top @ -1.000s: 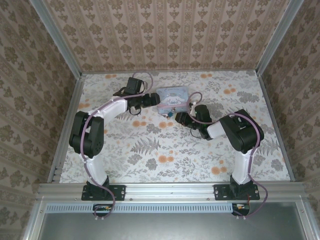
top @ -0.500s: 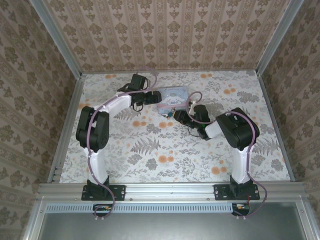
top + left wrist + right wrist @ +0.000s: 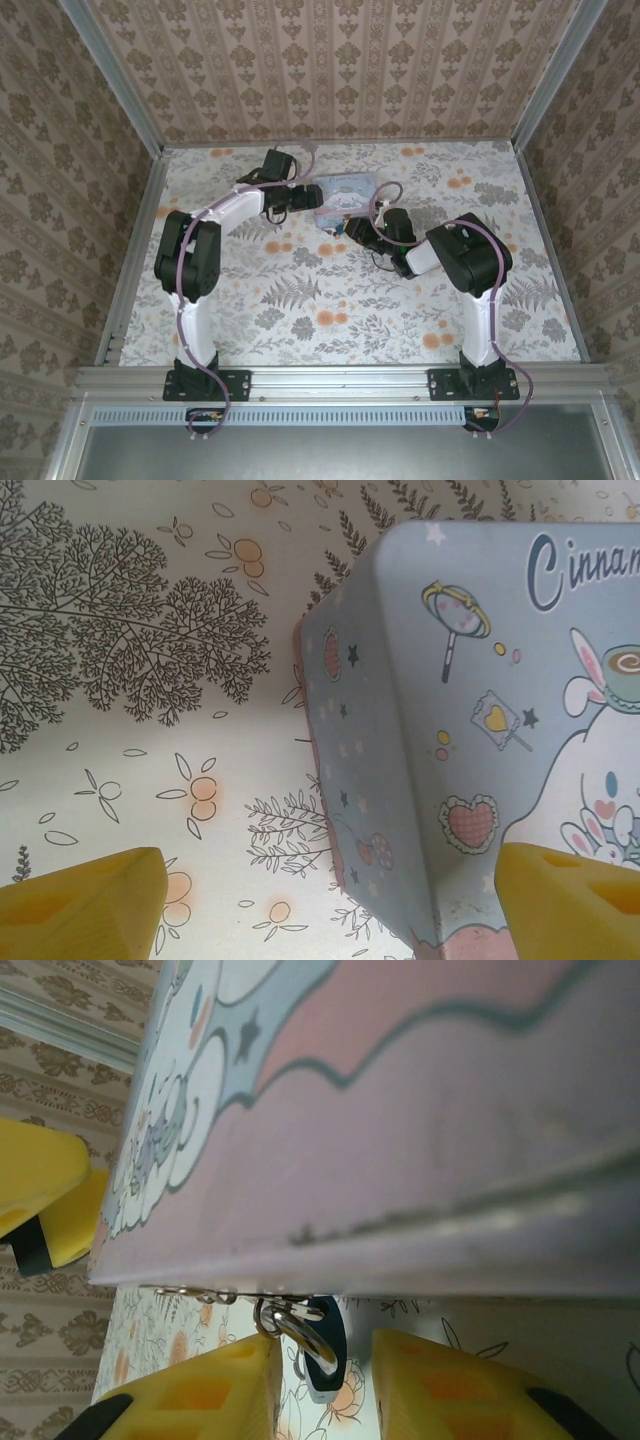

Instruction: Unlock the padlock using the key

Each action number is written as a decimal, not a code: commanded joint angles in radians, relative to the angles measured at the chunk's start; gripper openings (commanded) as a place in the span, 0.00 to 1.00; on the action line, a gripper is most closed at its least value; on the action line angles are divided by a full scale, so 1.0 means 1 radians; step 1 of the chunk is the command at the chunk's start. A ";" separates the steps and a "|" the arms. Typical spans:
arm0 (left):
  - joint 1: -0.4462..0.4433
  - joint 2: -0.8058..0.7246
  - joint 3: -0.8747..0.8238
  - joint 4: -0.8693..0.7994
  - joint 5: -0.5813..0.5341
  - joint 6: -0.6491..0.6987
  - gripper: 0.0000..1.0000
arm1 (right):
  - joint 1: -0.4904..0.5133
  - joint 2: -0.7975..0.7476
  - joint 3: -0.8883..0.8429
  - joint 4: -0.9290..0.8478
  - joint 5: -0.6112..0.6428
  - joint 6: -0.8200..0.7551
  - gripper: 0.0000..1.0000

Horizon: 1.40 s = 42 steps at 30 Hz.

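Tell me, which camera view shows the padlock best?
The right wrist view: the padlock hangs close-up below the tin's edge, on metal rings, between the right end effector's yellow fingers. In the top external view it is too small to make out by the tin's front. The left wrist view looks at the tin's lid and side.

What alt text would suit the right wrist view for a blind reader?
A small dark padlock on a metal ring sits just below the edge of a pink-and-blue cartoon tin, between the right tool's parted yellow fingers.
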 commanded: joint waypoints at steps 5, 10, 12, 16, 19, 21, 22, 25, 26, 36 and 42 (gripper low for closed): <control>-0.006 0.020 0.031 -0.030 -0.015 0.022 0.86 | 0.007 0.055 0.024 0.022 0.037 0.041 0.25; -0.034 0.023 0.028 -0.032 -0.019 0.025 0.86 | 0.006 0.063 0.029 0.041 0.040 0.055 0.19; -0.038 0.025 0.028 -0.035 -0.025 0.027 0.86 | 0.006 0.065 0.028 0.047 0.043 0.059 0.16; -0.049 0.032 0.029 -0.054 -0.059 0.043 0.86 | 0.002 0.063 0.022 0.069 0.045 0.079 0.08; -0.061 0.034 0.028 -0.070 -0.102 0.054 0.86 | -0.001 0.059 0.014 0.093 0.048 0.102 0.01; -0.068 0.038 0.031 -0.084 -0.131 0.061 0.86 | -0.002 0.053 0.011 0.101 0.049 0.112 0.00; -0.071 0.040 0.032 -0.091 -0.147 0.064 0.86 | -0.001 0.050 0.008 0.103 0.051 0.117 0.00; -0.078 0.046 0.037 -0.110 -0.180 0.072 0.86 | -0.003 0.041 0.000 0.108 0.062 0.139 0.00; -0.080 0.048 0.036 -0.114 -0.190 0.074 0.86 | -0.005 0.040 -0.003 0.110 0.067 0.149 0.00; -0.094 0.090 0.052 -0.158 -0.254 0.095 0.86 | -0.014 0.029 -0.032 0.136 0.121 0.262 0.00; -0.099 0.114 0.054 -0.175 -0.276 0.107 0.85 | -0.031 0.011 -0.035 0.101 0.126 0.278 0.00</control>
